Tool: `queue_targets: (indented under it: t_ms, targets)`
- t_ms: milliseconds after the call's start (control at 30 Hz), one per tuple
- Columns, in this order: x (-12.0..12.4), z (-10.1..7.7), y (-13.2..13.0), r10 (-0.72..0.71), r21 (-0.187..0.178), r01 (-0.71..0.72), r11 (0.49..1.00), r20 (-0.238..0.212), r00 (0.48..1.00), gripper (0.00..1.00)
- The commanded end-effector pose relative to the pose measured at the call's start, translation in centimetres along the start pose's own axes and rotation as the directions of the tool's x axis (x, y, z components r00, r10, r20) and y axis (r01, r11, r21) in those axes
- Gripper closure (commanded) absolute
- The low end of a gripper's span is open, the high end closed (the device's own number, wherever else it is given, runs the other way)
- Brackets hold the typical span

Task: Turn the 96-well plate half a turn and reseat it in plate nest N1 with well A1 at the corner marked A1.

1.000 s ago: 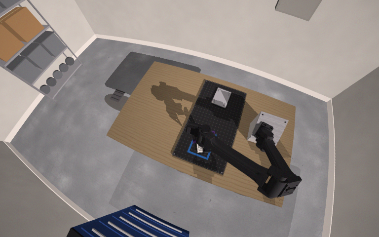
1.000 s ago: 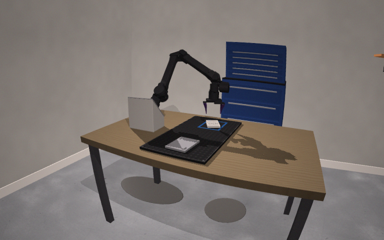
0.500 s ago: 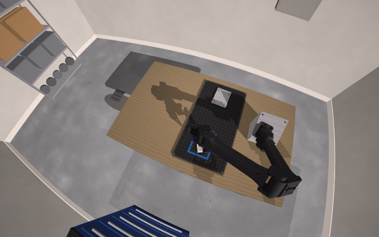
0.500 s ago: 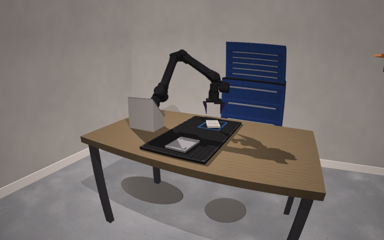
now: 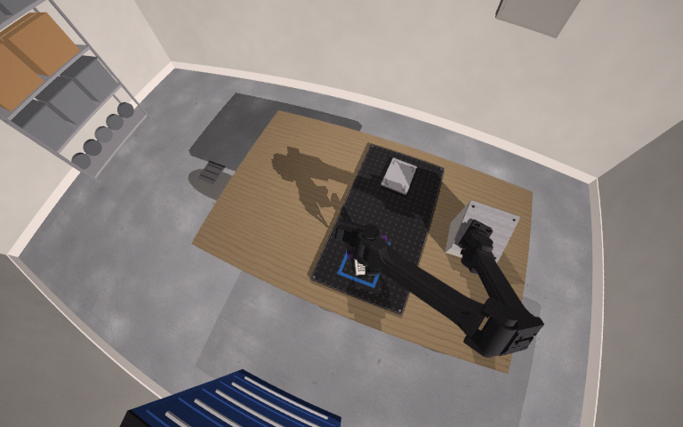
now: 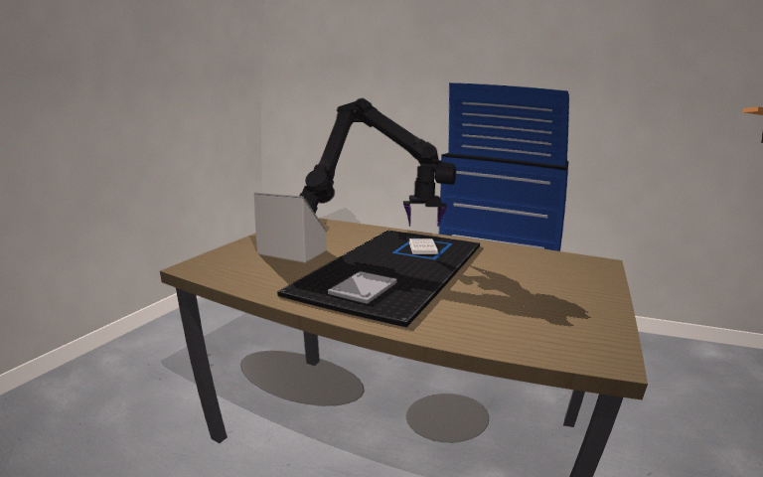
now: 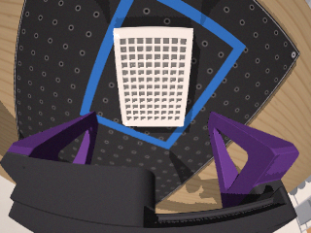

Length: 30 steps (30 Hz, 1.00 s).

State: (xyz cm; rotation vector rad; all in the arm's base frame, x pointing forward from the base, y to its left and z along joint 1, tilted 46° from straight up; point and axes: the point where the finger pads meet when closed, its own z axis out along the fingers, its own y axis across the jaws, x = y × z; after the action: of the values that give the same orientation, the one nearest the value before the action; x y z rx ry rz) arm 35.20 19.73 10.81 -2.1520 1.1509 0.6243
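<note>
The white 96-well plate point(image 7: 154, 76) lies flat inside the blue taped outline B1 on the black deck; it also shows in the exterior view point(image 6: 423, 245) and, partly hidden by the arm, in the top view point(image 5: 359, 267). My gripper point(image 7: 153, 117) hangs well above the plate with its purple fingers wide open and nothing between them; in the exterior view the gripper point(image 6: 424, 214) is clearly above the plate. The grey plate nest N1 point(image 6: 362, 286) stands empty at the other end of the deck, also seen in the top view point(image 5: 399, 174). I cannot make out the plate's cut corner.
A grey block point(image 6: 287, 227) holds the arm's base near the table's left end in the exterior view. A blue cabinet point(image 6: 506, 163) stands behind the table. The black deck point(image 6: 382, 272) lies on the wooden table.
</note>
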Motion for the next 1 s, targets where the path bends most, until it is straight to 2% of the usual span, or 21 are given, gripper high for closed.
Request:
queue_targets:
  t_ms: [0,400,467,567,867,967]
  targets:
    - [-0.3,-2.1,-2.0,-0.041,0.054,0.042,0.998,-0.017,0.999,0.00]
    - [-0.3,-2.1,-2.0,-0.041,0.054,0.042,0.998,-0.017,0.999,0.00]
    - [-0.8,-0.2,-0.9,-0.028,0.025,0.028,0.999,-0.003,1.000,0.00]
    - [-0.2,1.0,-0.3,-0.007,0.005,0.007,1.000,0.005,1.000,0.00]
    - [-0.2,2.6,-0.2,-0.005,0.002,0.005,1.000,0.003,1.000,0.00]
    - [-0.2,2.4,-0.4,-0.007,0.011,0.007,1.000,0.000,1.000,0.00]
